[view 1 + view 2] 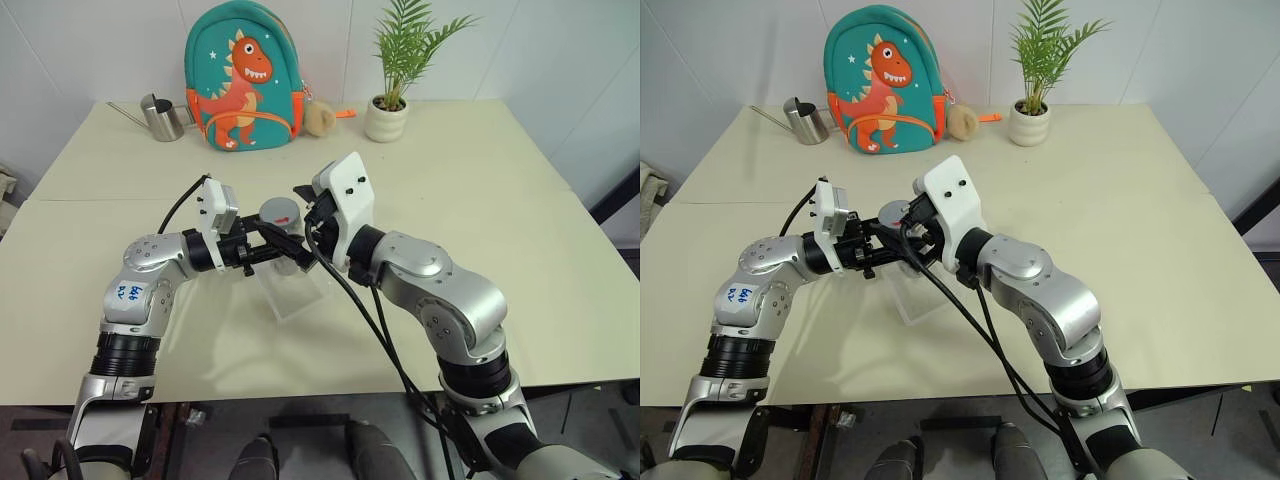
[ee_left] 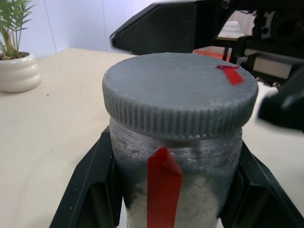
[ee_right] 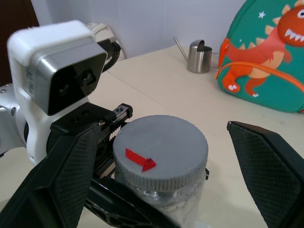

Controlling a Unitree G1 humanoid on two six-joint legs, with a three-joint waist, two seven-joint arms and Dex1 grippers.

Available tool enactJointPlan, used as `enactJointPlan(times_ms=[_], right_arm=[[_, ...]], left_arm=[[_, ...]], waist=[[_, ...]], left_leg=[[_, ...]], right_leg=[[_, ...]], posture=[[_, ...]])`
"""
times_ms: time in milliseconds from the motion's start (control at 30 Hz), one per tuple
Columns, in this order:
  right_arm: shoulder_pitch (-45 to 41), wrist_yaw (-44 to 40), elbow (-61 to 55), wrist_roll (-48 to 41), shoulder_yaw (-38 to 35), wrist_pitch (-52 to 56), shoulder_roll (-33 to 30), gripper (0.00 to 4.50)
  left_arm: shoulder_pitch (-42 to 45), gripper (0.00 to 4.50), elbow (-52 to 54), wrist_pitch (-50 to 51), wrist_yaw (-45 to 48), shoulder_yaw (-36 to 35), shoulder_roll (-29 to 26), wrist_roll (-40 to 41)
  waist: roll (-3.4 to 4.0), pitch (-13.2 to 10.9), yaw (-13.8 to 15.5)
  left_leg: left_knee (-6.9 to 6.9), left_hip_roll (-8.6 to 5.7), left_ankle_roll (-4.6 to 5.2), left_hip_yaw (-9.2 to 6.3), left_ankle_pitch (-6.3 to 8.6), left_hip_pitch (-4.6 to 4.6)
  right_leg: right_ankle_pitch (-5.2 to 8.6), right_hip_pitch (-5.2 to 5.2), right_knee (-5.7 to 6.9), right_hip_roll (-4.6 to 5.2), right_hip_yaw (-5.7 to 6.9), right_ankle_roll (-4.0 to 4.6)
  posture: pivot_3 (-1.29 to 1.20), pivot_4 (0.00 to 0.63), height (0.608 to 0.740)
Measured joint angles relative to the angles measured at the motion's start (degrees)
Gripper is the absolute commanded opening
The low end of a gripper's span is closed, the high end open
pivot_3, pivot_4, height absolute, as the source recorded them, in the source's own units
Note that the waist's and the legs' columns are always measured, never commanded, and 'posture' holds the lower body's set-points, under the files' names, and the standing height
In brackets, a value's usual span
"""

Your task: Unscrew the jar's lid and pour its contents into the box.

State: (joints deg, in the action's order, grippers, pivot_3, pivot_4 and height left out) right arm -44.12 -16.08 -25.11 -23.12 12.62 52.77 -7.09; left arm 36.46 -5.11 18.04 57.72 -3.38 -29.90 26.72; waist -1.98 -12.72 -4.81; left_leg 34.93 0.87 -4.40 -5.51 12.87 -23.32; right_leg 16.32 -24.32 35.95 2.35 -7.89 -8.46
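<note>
My left gripper (image 1: 283,248) is shut on the jar (image 2: 199,166), holding its clear body upright above the table. The jar carries a strip of red tape. The grey ribbed lid (image 3: 161,145) is on the jar, with a small red tape mark on top. My right gripper (image 3: 161,128) is open, and its two black fingers (image 3: 71,175) stand on either side of the lid with a gap on each side, touching nothing. The transparent box (image 1: 300,295) lies on the table just below the jar. The contents cannot be made out through the jar wall.
At the back of the cream table (image 1: 480,200) stand a teal dinosaur backpack (image 1: 243,75), a steel watering can (image 1: 160,118), a small plush toy (image 1: 320,118) and a potted plant (image 1: 388,110). A black cable hangs from the right arm.
</note>
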Motion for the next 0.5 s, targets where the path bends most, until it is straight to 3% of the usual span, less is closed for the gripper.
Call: enactJointPlan(times_ms=[500], right_arm=[[-0.97, -0.58, 2.00, 1.10, 0.07, -1.41, 1.35, 4.50]], left_arm=[[0.41, 2.03, -0.09, -1.00, 0.60, 0.09, 0.01, -0.26]], waist=[[0.00, 0.00, -0.01]], left_leg=[[-0.03, 0.00, 0.00, 0.00, 0.00, 0.00]], right_leg=[[0.00, -0.02, -0.01, 0.00, 0.00, 0.00]], posture=[[0.00, 0.150, 0.740]])
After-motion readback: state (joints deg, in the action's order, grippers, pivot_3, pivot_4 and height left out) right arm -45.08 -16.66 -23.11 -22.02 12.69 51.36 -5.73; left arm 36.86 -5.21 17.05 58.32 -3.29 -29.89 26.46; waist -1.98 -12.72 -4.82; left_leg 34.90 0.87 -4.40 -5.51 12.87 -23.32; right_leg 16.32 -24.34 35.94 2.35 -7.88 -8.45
